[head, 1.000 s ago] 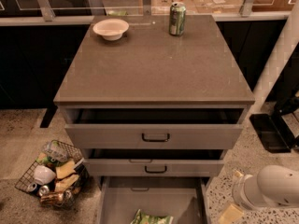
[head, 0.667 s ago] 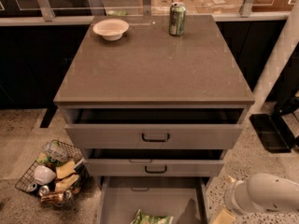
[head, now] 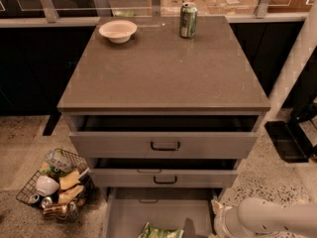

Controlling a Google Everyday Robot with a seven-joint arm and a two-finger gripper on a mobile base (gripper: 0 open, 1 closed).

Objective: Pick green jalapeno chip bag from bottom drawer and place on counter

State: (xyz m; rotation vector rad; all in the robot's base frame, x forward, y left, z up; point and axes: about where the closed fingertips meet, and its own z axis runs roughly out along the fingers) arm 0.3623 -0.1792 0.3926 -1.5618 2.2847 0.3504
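The green jalapeno chip bag (head: 159, 231) lies in the open bottom drawer (head: 130, 211), at the frame's lower edge, only its top part showing. The grey-brown counter (head: 163, 68) tops the cabinet above. A white arm segment (head: 270, 219) reaches in from the bottom right, beside the drawer's right side. My gripper shows only a fingertip at the drawer's right edge, the rest below the frame's lower edge.
A white bowl (head: 118, 30) and a green soda can (head: 187, 20) stand at the counter's back. The two upper drawers (head: 165, 145) are slightly pulled out. A wire basket of trash (head: 52, 185) sits on the floor at left. A black object (head: 290, 140) lies on the floor at right.
The white arm has moved left and lower, closer to the bottom drawer's right side. The bag and the counter items have not moved.
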